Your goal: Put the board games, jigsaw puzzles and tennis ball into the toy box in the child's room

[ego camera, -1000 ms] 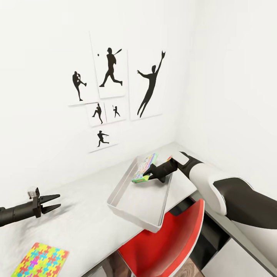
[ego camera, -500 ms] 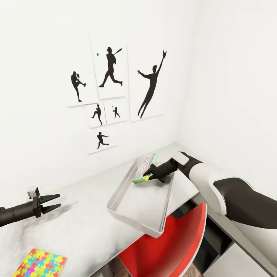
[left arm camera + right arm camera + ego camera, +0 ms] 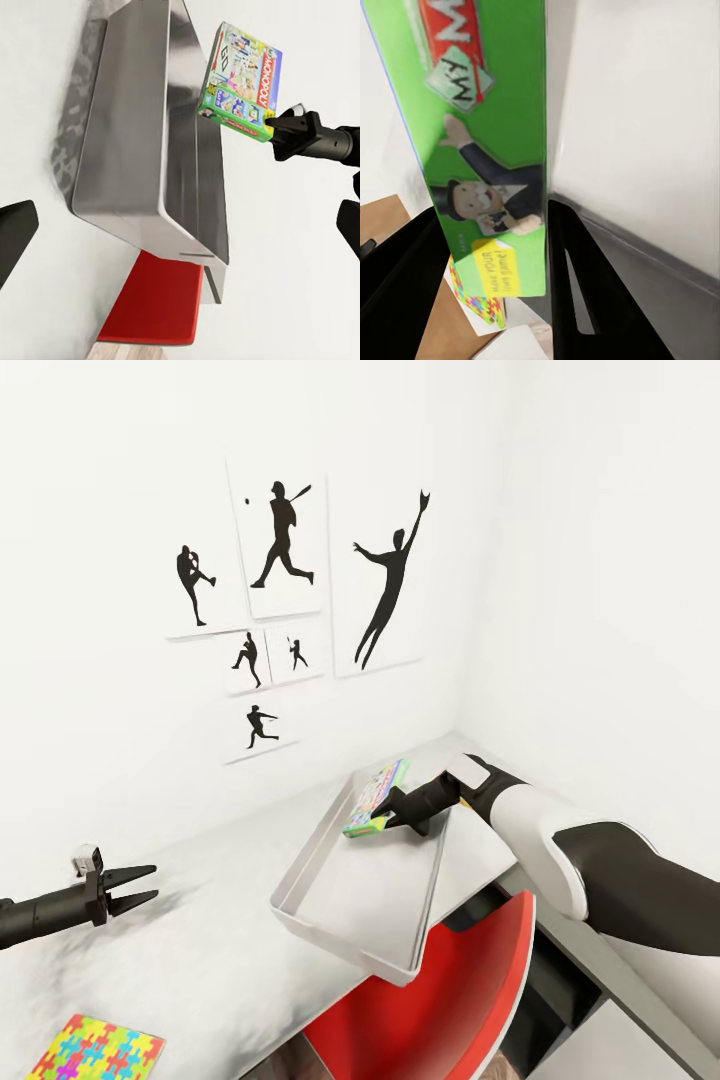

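Note:
The light grey toy box [image 3: 330,905] stands on the table [image 3: 200,950], its near corner past the table's front edge. My right gripper [image 3: 385,820] is shut on a green board game [image 3: 375,797], held on edge over the box's far end. The right wrist view has the game's green face [image 3: 487,112] between my two dark fingers [image 3: 577,292]. The left wrist view looks across at the toy box [image 3: 142,150] and the held game [image 3: 240,82]. My left gripper [image 3: 155,882] hovers open over the table to the left. A jigsaw puzzle [image 3: 95,1050] lies flat at the table's near left.
A red chair [image 3: 430,1000] stands tucked under the table just below the toy box. White walls meet in a corner behind the box, with black sports-silhouette pictures [image 3: 285,550] on the left wall. A lower desk wing [image 3: 600,970] runs along the right.
The head view has drifted a little, shifting pictures and puzzle leftward. My right gripper keeps the board game in almost the same spot over the box. The left arm is still.

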Controlling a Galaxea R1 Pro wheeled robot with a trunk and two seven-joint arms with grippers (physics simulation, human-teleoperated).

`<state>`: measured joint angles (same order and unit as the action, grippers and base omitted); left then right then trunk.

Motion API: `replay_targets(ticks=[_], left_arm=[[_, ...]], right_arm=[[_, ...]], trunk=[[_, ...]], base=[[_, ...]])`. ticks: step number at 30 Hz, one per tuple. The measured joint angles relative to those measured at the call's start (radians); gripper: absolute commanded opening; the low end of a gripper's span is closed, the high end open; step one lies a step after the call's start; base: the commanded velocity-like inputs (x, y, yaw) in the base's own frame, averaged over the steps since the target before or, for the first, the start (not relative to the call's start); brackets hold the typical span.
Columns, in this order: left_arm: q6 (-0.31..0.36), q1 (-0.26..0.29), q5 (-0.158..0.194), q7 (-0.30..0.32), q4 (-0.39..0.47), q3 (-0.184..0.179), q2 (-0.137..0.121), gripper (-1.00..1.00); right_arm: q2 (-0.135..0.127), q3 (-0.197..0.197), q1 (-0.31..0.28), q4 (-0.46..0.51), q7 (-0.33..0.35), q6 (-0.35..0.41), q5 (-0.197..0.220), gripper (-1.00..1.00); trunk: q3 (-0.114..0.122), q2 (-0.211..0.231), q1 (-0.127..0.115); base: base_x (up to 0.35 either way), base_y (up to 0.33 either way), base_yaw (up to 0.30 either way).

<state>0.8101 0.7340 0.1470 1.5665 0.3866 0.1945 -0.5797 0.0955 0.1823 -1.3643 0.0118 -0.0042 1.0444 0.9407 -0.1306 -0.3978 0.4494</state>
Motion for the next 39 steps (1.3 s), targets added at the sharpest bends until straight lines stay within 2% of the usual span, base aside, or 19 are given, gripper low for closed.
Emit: replay_targets(ticks=[26,39], left_arm=[[0.000,-0.001,-0.001,0.000,-0.001,0.002,0.000,1.00],[-0.001,-0.002,-0.001,0.000,-0.001,0.000,0.000,1.00]], right_arm=[[0.006,0.000,0.000,0.000,0.000,0.000,0.000,-1.00],[-0.007,0.000,0.000,0.000,0.003,0.000,-0.001,-1.00]], trunk=[[0.000,0.000,0.000],[0.000,0.000,0.000]], base=[[0.010,0.000,0.000],[0.000,0.000,0.000]])
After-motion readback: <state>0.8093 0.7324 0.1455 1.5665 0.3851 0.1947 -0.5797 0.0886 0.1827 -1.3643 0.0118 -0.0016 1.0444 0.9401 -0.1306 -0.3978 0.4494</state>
